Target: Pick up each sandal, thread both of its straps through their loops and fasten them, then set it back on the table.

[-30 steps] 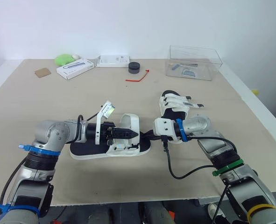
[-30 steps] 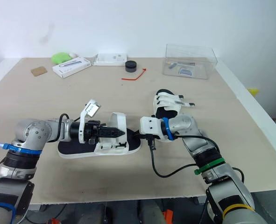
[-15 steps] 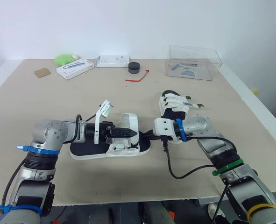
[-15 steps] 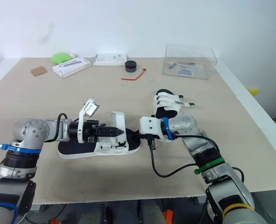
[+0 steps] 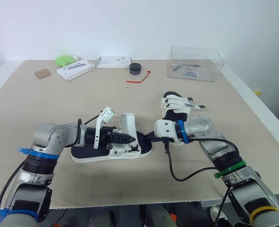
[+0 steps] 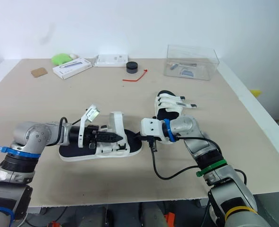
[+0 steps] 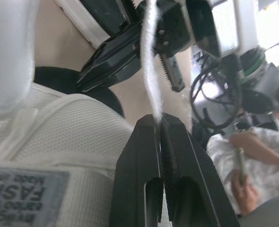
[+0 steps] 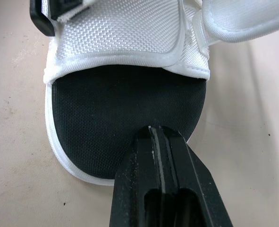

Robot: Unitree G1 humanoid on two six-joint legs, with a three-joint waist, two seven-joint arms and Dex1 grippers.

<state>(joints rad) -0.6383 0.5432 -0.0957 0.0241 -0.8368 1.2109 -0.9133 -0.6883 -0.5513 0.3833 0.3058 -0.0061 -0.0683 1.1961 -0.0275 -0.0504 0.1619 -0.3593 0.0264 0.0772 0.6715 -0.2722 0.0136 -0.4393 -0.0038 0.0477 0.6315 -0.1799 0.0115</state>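
The near sandal (image 5: 88, 153), black sole with white straps, lies on the table (image 5: 59, 104) between my arms. My left gripper (image 5: 130, 137) is shut on one of its white straps (image 5: 128, 123); the left wrist view shows the strap's thin edge (image 7: 150, 80) pinched between the fingertips. From the right, my right gripper (image 5: 149, 137) is shut on the toe edge of this sandal's sole (image 8: 111, 118). The second sandal (image 5: 175, 107) lies further back right, beside my right forearm.
Along the table's far edge stand a clear plastic box (image 5: 195, 63), a black round cap (image 5: 136, 68), a red tie (image 5: 139, 78), two white boxes (image 5: 75, 69), a green object (image 5: 63, 60) and a brown card (image 5: 43, 73). A person's hand (image 7: 245, 156) appears beyond the table.
My left gripper has drawn back a little to the left, taking the white strap with it; the strap now stands further left. The right gripper holds its place.
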